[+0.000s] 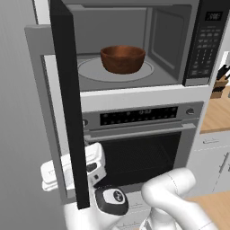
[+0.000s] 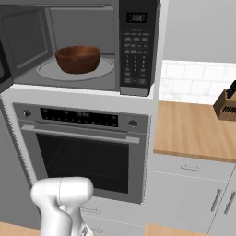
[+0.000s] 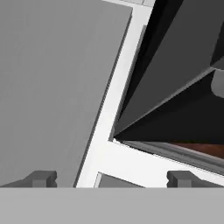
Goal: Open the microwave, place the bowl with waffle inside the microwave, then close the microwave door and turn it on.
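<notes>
Inside the microwave (image 1: 179, 49), the bowl with waffle (image 1: 122, 58) sits on the turntable. The microwave door (image 1: 67, 103) stands open, upright, just right of the low, wide-spread, empty end effector (image 3: 111, 178).

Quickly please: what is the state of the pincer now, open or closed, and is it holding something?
Pincer: open, fingertips wide apart, holding nothing; it points up at the open microwave door.

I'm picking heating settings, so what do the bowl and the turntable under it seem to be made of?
The bowl looks like reddish-brown wood with a matte, grain-streaked finish, though glazed ceramic is possible. The turntable is a pale grey flat disc, perhaps glass or plastic; the render leaves that open.
</notes>
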Motion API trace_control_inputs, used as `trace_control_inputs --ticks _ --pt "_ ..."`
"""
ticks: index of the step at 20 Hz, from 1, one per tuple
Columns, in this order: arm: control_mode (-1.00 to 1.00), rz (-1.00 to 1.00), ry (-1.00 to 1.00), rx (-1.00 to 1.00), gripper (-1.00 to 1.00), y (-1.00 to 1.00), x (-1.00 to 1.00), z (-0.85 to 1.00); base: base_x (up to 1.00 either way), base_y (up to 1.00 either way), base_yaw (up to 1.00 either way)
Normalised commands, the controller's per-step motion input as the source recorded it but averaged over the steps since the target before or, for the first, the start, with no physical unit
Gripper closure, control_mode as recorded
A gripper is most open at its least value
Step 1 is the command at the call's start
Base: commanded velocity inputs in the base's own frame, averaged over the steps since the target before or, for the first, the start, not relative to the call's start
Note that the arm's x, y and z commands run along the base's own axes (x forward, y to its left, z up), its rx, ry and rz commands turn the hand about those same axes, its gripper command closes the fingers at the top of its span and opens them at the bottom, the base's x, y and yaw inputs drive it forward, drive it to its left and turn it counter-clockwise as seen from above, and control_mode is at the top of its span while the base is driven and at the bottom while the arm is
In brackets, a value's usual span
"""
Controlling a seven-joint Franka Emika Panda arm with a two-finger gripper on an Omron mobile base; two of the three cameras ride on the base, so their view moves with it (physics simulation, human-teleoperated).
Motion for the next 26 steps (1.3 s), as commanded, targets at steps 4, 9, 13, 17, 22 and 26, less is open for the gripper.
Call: trace_control_inputs --ticks 4,9,13,17,22,26 --pt "-1.00 0.00 -0.11 -0.02 -1.00 0.32 -0.05 0.00 0.00 0.00 0.00" --pt "-1.00 0.00 -0.14 -0.02 -1.00 0.31 -0.11 0.00 0.00 0.00 0.00" --pt "-1.00 -0.02 -0.21 -0.03 -1.00 0.26 -0.17 0.00 0.00 0.00 0.00" --pt "-1.00 -0.04 -0.29 -0.02 -1.00 0.23 -0.16 0.01 0.00 0.00 0.00" --pt "-1.00 -0.09 -0.32 0.00 -1.00 0.14 -0.29 0.30 0.00 0.00 0.00" --pt "-1.00 -0.14 -0.27 0.00 -1.00 0.00 -0.52 0.48 0.00 0.00 0.00"
